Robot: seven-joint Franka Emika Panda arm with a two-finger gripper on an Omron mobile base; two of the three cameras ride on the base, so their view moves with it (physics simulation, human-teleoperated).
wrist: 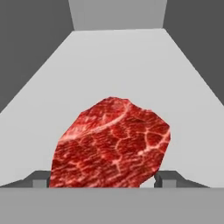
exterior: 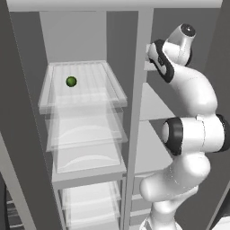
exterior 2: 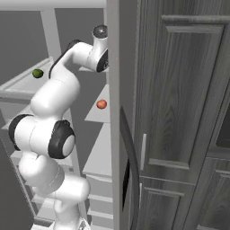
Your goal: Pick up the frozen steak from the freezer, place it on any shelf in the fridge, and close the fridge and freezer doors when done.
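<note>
Take the central grey divider (exterior: 134, 112) of the side-by-side unit as your reference. Both sections stand open.

To the left of the divider in the left base view you see the fridge (exterior: 74, 40), the wider section. Its top clear shelf (exterior: 112, 83) carries a small green round item (exterior: 71, 81), set toward the back left of that shelf. Further clear shelves and see-through drawers (exterior: 87, 134) are stacked below it.

To the right of the divider you see the freezer (exterior: 155, 108), the narrower section with opaque grey shelves. The white arm (exterior: 188, 130) rises beside the divider and reaches into the freezer's upper level, wrist end pointing inward.

In the right base view, a small orange-red round item (exterior 2: 102, 104) lies on a grey freezer shelf, lower than the arm's wrist. The freezer door (exterior 2: 114, 112) stands edge-on just right of that shelf, with its dark curved handle (exterior 2: 130, 157) on the outer face. Dark wood cabinet panels (exterior 2: 184, 90) lie beyond the door.

In the hand view, the frozen steak (wrist: 111, 142) sits between the two fingertips (wrist: 40, 179) of the claw (wrist: 103, 180). The claw is spread about as wide as the steak, one tip at each lower edge of it. You cannot tell whether the tips press on the steak. The steak rests on a plain grey freezer shelf (wrist: 118, 61), near the claw and well clear of the back wall.
</note>
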